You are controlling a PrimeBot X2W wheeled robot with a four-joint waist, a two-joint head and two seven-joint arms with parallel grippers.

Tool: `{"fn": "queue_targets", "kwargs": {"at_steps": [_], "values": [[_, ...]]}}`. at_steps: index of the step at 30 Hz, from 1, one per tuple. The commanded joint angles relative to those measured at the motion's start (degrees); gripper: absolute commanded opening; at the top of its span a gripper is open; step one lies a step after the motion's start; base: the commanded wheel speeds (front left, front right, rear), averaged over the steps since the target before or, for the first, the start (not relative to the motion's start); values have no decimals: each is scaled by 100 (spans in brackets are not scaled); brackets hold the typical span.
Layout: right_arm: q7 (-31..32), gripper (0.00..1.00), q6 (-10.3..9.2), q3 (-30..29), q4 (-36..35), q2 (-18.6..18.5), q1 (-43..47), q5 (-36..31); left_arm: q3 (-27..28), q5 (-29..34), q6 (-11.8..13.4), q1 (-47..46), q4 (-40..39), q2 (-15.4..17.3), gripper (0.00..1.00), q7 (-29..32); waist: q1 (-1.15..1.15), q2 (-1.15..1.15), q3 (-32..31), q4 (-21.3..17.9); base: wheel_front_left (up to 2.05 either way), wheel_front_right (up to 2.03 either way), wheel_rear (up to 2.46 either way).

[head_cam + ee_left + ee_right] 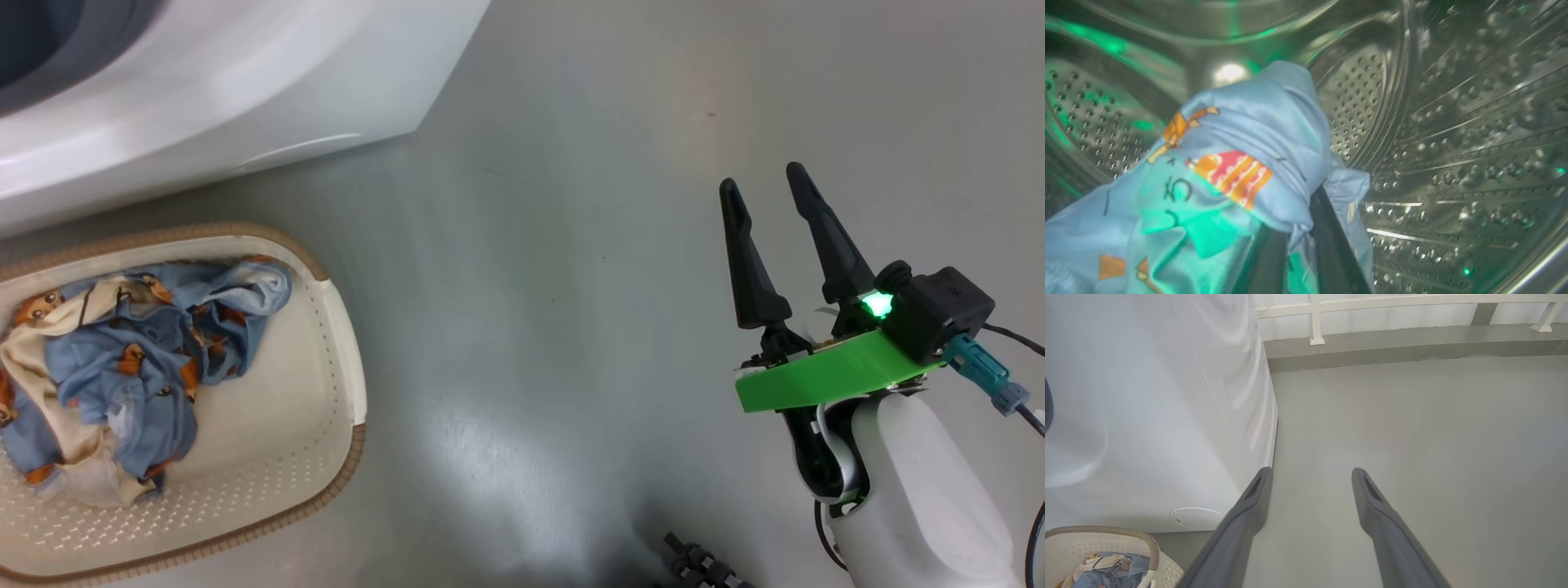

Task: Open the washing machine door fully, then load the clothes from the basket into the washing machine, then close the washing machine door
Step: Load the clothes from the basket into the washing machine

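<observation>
I'm loading: my left tool (1298,245) grips a blue garment (1241,163) mid-frame inside the drum (1453,143). The right tool (763,178) hangs open. Next I release, then fetch the clothes (122,351) from the basket (343,367), lower left.

Grey floor (571,245); on it the basket (269,441), the washing machine (245,82)

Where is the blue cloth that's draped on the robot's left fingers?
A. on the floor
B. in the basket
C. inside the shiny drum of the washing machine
C: the blue cloth lies over the left gripper, with the holey steel wall of the drum curving all around it.
</observation>
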Motion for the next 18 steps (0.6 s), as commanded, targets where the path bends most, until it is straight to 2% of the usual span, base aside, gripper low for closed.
{"fn": "queue_targets", "kwargs": {"at_steps": [1, 7, 11, 18], "values": [[-46, 100, 26, 115, -109, -10, 91, 56, 94, 50, -13, 135, 150, 194, 100, -27, 0, 0, -35, 17, 0, 0, 0], [-46, 100, 26, 160, -29, -10, 58, 59, -186, -17, -17, 85, 1285, -43, 100, 615, 0, 0, -185, 124, 0, 0, 0], [-46, 100, 26, 178, 36, -10, 2, 54, -396, -229, -18, 103, 1483, -108, 100, 910, 0, 0, -323, 177, 0, 0, 0], [-46, 100, 26, 190, 161, -10, -41, 45, -729, -548, -19, 406, 1501, -188, 100, 924, 0, 0, -661, 308, 0, 0, 0]]}}
